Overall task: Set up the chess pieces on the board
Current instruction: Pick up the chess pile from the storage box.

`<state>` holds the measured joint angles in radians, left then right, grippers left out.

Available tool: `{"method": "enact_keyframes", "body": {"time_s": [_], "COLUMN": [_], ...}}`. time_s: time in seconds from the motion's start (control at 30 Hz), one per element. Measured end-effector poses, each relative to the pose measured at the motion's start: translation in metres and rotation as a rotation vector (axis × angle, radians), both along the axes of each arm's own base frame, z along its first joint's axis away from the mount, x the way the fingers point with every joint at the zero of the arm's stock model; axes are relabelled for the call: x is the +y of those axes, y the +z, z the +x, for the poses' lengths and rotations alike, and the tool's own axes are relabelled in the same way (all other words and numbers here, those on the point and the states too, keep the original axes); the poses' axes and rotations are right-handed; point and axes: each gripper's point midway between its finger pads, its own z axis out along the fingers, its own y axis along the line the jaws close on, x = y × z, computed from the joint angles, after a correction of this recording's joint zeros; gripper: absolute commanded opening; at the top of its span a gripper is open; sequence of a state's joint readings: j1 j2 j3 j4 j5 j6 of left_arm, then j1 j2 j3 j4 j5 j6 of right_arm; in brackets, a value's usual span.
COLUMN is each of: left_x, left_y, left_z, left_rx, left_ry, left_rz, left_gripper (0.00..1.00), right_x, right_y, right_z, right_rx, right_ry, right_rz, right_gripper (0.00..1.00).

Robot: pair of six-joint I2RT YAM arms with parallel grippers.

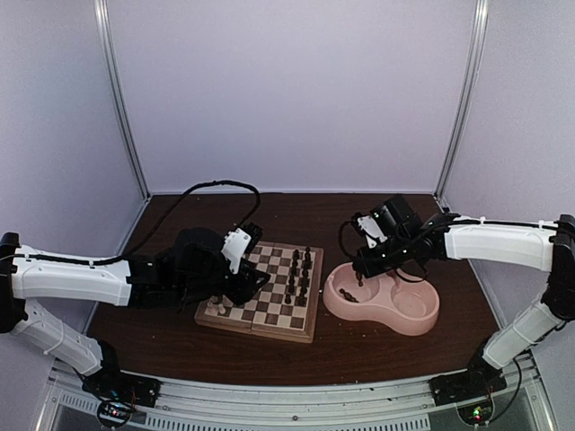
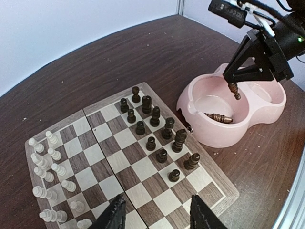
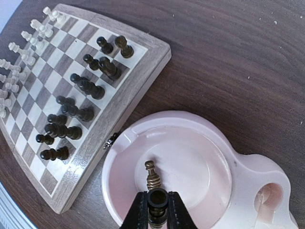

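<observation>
The board (image 1: 260,329) lies mid-table, with the dark pieces (image 1: 301,274) in two rows on its right side and the cream pieces (image 1: 216,307) on its left. My left gripper (image 1: 256,283) hovers over the board's near part, open and empty (image 2: 157,215). My right gripper (image 1: 359,277) is over the left cup of the pink double bowl (image 1: 422,319). It is shut on a dark piece (image 3: 157,200) and holds it upright above the cup (image 2: 234,90). Another dark piece (image 3: 152,177) lies on its side in that cup.
The bowl sits close against the board's right rim (image 3: 143,76), beside a small metal clasp (image 3: 112,139). The bowl's right cup (image 3: 269,195) looks empty. White enclosure walls stand at the back and both sides. Bare dark wood lies beyond the board.
</observation>
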<state>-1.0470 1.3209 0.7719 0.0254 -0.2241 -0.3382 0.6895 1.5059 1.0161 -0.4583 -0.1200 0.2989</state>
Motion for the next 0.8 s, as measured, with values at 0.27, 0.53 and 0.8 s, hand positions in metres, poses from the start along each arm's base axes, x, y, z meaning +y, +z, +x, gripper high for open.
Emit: {"method": "enact_keyframes", "body": {"time_s": [0.27, 0.53, 0.8], "left_x": [-0.013, -0.019, -0.023], "left_y": [0.001, 0.013, 0.020], "left_z": [-0.022, -0.041, -0.048], "left_rx": [0.025, -0.015, -0.065], "left_ry": [-0.139, -0.261, -0.300], "left_rz": [-0.073, -0.160, -0.195], "left_gripper": [0.49, 0.50, 0.50], "right_x": [0.012, 0.045, 0.080], "right_y": [0.044, 0.071, 0.113], "right_z": [-0.011, -0.021, -0.032], "right_rx": [-0.116, -0.102, -0.131], "right_ry": [0.027, 0.083, 0.137], "right_rz": [0.232, 0.512, 0.717], "right_gripper": [0.08, 0.00, 0.00]}}
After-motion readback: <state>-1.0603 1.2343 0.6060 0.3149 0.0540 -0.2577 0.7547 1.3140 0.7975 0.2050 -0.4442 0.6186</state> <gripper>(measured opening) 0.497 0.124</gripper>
